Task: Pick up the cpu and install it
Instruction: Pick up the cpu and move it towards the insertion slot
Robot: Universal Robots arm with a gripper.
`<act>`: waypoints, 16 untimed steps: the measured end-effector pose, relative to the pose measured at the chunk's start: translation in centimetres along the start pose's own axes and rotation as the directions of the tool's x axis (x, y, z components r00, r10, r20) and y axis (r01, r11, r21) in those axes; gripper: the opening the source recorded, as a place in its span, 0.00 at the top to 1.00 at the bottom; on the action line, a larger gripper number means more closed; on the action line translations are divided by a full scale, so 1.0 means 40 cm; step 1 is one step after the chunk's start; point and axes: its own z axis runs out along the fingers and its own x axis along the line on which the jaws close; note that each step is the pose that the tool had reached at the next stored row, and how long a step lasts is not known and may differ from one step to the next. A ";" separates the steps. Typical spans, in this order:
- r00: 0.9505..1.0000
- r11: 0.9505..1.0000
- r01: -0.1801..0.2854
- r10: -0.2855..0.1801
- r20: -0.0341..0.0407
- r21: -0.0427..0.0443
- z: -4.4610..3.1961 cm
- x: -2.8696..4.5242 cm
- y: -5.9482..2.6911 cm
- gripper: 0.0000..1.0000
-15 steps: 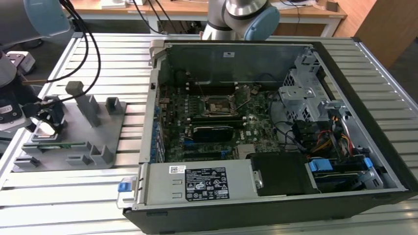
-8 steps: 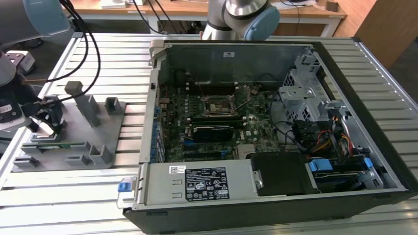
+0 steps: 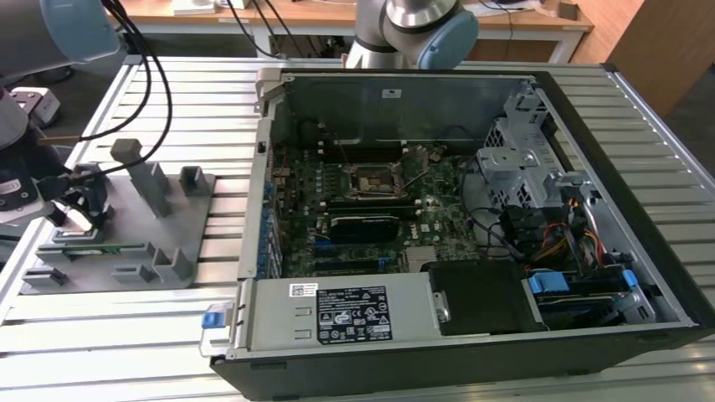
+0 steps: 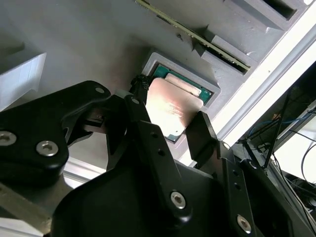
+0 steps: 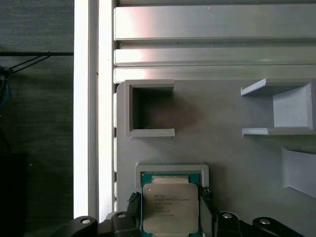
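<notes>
While spread astride the silver-topped square cpu (image 5: 170,215) in its grey plastic tray (image 5: 222,138), the black two-fingered hand (image 5: 169,196) should close squarely on opposite edges.

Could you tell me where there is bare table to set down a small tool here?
Bare slatted table lies between the grey fixture and the near edge, and at the exterior view's right of the computer case. The fixture itself is crowded: posts, the memory stick, and the gripper over the cpu.
</notes>
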 end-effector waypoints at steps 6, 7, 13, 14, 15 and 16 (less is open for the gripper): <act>1.000 1.000 0.000 0.000 0.000 0.000 0.001 0.000 0.000 0.42; 1.000 1.000 0.000 0.000 0.000 0.000 0.001 0.000 0.000 0.42; 1.000 1.000 0.000 0.000 0.000 0.000 -0.002 0.000 0.000 0.35; 1.000 1.000 0.000 0.000 0.000 0.000 -0.003 0.000 0.000 0.35; 1.000 1.000 0.000 0.000 0.000 0.000 -0.003 0.000 0.000 0.35; 1.000 1.000 0.000 0.000 0.000 0.000 -0.003 0.000 0.000 0.35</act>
